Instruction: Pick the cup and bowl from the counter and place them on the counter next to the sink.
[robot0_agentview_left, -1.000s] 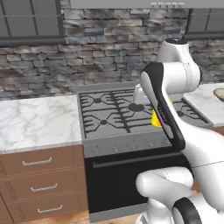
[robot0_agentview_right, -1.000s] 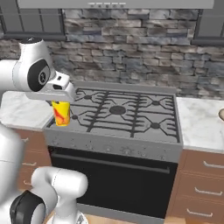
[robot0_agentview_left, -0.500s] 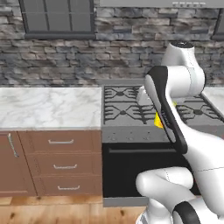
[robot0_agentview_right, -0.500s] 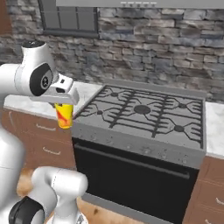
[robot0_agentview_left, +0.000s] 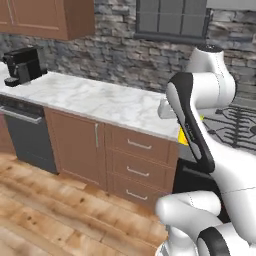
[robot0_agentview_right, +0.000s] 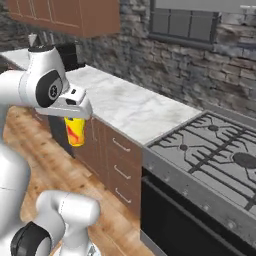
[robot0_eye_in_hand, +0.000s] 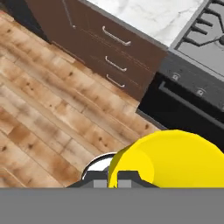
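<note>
Gripper (robot0_agentview_right: 75, 117) clamped on yellow cup (robot0_agentview_right: 75, 131), left-centre of frame, carried upright above wood floor (robot0_agentview_right: 100, 185) for transfer to marble counter (robot0_agentview_right: 125, 107).

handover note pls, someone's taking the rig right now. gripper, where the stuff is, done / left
Gripper: shut on the cup, held upright in the air in front of the drawers, off the counter; the hand view shows wood floor beyond it.
Cup: picked, in hand, not yet set down.
Bowl: on the counter to the right of the stove, out of frame now.
Surroundings: stove to the robot's right, marble counter running left to a coffee machine. I can't see a sink.
Done: cup grasped and lifted.
Left: carry the cup to the counter by the sink and release it, then fetch the bowl and place it there too.
</note>
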